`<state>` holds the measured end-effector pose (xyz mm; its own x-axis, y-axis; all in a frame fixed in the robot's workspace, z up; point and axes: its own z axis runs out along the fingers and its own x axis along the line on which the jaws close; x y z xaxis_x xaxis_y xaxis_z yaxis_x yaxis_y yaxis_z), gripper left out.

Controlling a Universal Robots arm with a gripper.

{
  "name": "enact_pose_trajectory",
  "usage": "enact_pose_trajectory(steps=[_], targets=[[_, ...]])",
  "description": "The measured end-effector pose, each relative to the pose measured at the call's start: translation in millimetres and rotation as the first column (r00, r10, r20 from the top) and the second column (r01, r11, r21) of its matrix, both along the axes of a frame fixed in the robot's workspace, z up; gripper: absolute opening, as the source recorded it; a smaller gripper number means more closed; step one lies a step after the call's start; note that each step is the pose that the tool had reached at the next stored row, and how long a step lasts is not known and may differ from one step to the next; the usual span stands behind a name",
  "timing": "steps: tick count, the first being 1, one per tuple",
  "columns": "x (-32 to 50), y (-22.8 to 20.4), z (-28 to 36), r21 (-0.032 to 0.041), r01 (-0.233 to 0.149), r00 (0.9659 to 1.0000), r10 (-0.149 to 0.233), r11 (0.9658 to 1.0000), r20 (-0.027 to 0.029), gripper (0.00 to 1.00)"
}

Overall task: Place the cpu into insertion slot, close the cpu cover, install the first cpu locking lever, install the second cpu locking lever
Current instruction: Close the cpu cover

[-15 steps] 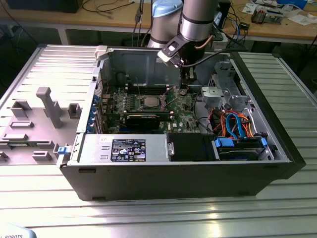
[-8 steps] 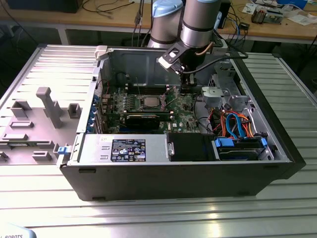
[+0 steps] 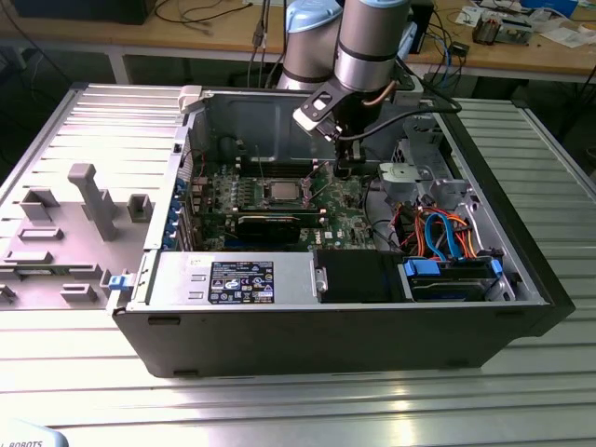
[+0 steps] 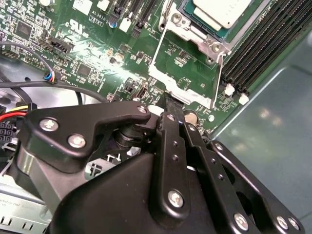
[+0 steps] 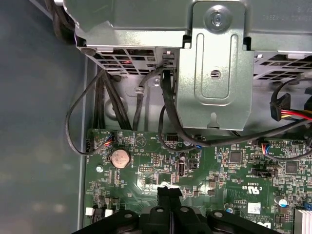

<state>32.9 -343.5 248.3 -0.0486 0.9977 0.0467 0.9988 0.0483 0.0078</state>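
Note:
The cpu (image 4: 222, 9) (image 3: 283, 193), a silver-grey square, lies in the insertion slot (image 4: 213, 46), whose shiny rim shows around it. The cpu cover (image 4: 157, 51), a silvery frame with a large window, is swung open beside the slot, with green board showing through the window. My gripper (image 4: 171, 102) (image 5: 168, 191) (image 3: 346, 170) is shut, its black fingertips pressed together just at the cover's free edge. Whether they pinch that edge I cannot tell. In the exterior view the gripper hangs to the exterior view's right of the cpu.
Black memory slots (image 4: 253, 53) run along the socket next to the case wall (image 4: 273, 122). A metal drive cage (image 5: 214, 63) and black cables (image 5: 165, 122) lie beyond the fingertips. Blue-latched drive bays, a black panel and a power supply (image 3: 233, 279) fill the case's near side.

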Motion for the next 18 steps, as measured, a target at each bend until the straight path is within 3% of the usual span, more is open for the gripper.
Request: enact_pose_trajectory(steps=[18], targets=[[-3.6, 0.0, -0.1, 0.0001, 0.000, 1.0000, 0.000, 1.0000, 0.0000, 0.11]])
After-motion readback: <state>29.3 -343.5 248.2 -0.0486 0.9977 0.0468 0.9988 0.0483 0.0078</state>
